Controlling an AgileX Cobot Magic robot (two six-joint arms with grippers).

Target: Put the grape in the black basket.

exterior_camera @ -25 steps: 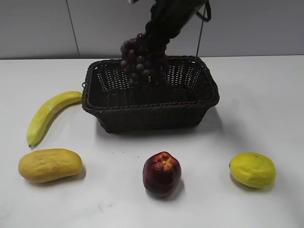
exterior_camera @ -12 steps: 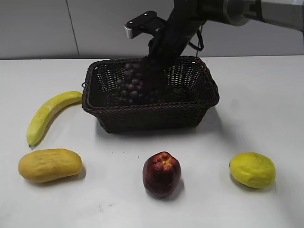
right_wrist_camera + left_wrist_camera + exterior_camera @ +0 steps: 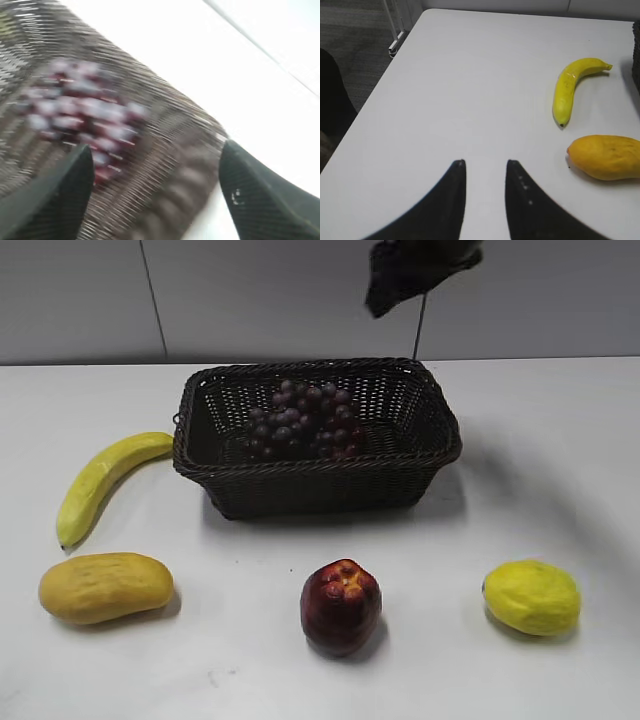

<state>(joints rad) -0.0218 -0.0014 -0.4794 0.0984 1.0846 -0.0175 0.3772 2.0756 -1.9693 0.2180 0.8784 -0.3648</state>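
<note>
The grape point(image 3: 305, 420), a dark purple-red bunch, lies inside the black basket point(image 3: 318, 478) at the back middle of the table. It shows blurred in the right wrist view point(image 3: 85, 112), lying on the basket's weave point(image 3: 170, 165). My right gripper point(image 3: 157, 160) is open and empty, above the basket's far right corner; in the exterior view only a dark blurred part of it point(image 3: 415, 270) shows at the top edge. My left gripper point(image 3: 484, 162) is open and empty over bare table at the left.
A yellow banana point(image 3: 105, 480) point(image 3: 570, 87) and an orange mango point(image 3: 105, 587) point(image 3: 605, 157) lie left of the basket. A dark red apple point(image 3: 341, 606) sits in front of it. A yellow lemon-like fruit point(image 3: 532, 597) lies at the front right.
The right gripper lowered the grape into the basket, let go of it and rose up and to the right. The grape now rests in the basket. The left arm has not moved.
</note>
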